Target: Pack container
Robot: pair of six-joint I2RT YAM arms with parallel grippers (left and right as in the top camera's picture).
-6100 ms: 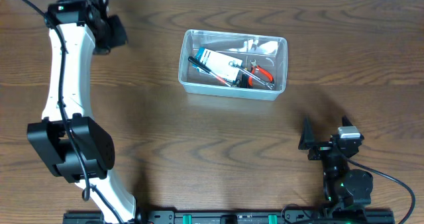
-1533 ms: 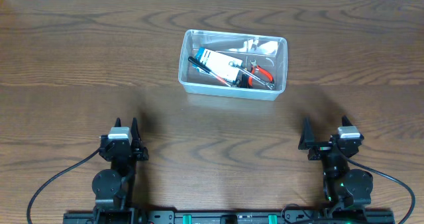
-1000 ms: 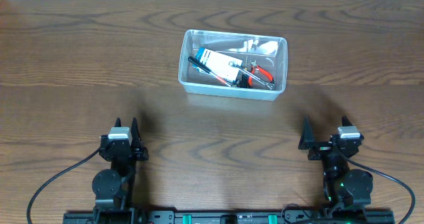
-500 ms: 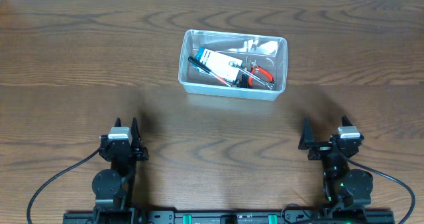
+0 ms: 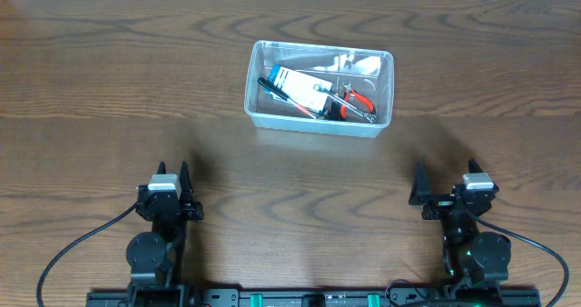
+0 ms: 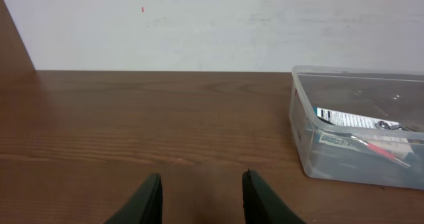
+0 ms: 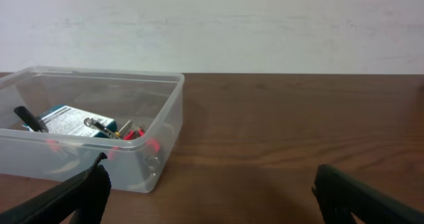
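The container [image 5: 314,123], a clear plastic tub, stands on the table at the back centre. Inside lie a blue-and-white box [image 5: 300,87], red-handled pliers [image 5: 357,101], a black-handled tool [image 5: 270,84] and something white [image 5: 360,64]. My left gripper [image 5: 172,171] rests near the front left, its jaws a little apart with nothing between them. My right gripper [image 5: 445,175] rests near the front right, wide open and empty. The left wrist view shows the left gripper [image 6: 202,197] short of the container [image 6: 344,168]. From the right wrist, the right gripper [image 7: 212,191] faces the container [image 7: 99,73] on its left.
The brown wooden table [image 5: 109,89] carries nothing else. A pale wall [image 6: 212,25] rises behind its far edge. Black cables [image 5: 82,243] run from both grippers back to the front edge.
Six seconds ago the left arm reached out to the far left corner; it has since folded back to the front edge. Nothing has moved in the last second and a half.
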